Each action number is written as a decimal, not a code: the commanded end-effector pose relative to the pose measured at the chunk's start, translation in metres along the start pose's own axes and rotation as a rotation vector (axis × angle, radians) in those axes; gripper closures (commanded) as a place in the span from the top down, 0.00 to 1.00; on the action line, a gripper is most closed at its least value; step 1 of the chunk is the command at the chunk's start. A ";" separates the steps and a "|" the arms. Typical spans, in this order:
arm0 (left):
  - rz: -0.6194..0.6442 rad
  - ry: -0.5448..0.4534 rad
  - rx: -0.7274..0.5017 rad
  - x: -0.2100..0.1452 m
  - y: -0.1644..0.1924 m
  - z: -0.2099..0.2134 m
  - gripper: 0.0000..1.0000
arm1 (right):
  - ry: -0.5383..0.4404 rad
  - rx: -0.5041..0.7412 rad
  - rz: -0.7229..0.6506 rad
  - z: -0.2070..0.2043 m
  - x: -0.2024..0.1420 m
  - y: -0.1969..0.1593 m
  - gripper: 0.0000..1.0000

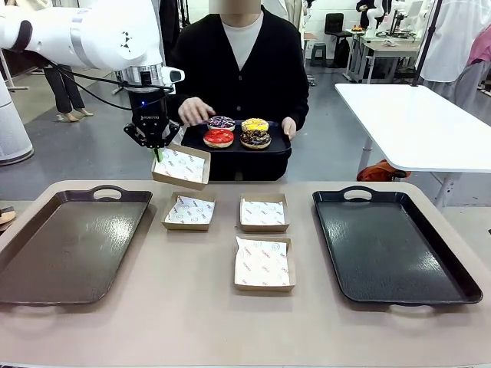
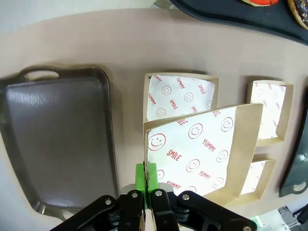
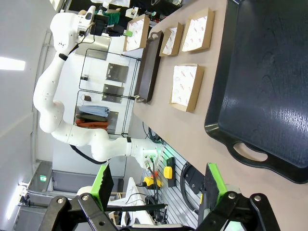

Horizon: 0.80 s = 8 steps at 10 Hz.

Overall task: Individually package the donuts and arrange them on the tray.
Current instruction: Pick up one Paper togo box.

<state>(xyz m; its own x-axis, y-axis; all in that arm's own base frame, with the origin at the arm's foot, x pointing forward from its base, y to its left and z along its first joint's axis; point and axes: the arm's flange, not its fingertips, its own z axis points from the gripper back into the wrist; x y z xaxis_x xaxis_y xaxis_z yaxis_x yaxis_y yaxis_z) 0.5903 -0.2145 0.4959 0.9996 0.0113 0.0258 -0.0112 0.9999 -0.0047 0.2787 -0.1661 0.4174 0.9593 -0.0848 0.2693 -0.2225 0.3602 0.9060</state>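
A person at the far side holds a small black tray (image 1: 201, 139) bearing the donuts: a red one (image 1: 219, 137), a yellow iced one (image 1: 255, 125), a chocolate one (image 1: 255, 139) and a dark purple sprinkled one (image 1: 222, 122). My left gripper (image 1: 157, 150) is shut on the edge of a paper-lined cardboard box (image 1: 181, 166) and holds it in the air just below that tray. In the left wrist view the held box (image 2: 202, 151) tilts above the table, green fingertips (image 2: 140, 177) pinching its wall. My right gripper (image 3: 156, 185) stands open over the near right table edge.
Three more lined boxes (image 1: 189, 211) (image 1: 263, 213) (image 1: 265, 264) lie mid-table. A brown tray (image 1: 46, 253) sits at the left and a black tray (image 1: 395, 249) at the right. A white table (image 1: 422, 123) stands behind on the right.
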 end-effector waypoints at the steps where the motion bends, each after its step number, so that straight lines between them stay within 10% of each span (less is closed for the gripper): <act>1: -0.082 -0.037 0.015 0.005 0.002 0.000 0.00 | -0.003 0.014 0.011 0.001 0.000 0.000 1.00; 8: -0.034 -0.007 -0.001 0.002 0.001 -0.001 0.00 | -0.003 0.014 0.011 0.001 0.000 0.000 1.00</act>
<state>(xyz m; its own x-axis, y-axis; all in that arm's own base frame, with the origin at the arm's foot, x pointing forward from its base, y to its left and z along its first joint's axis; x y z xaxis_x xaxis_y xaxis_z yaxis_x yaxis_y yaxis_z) 0.5931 -0.2135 0.4935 0.9986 -0.0417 0.0336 0.0419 0.9991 -0.0050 0.2787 -0.1661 0.4174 0.9593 -0.0848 0.2693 -0.2225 0.3602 0.9060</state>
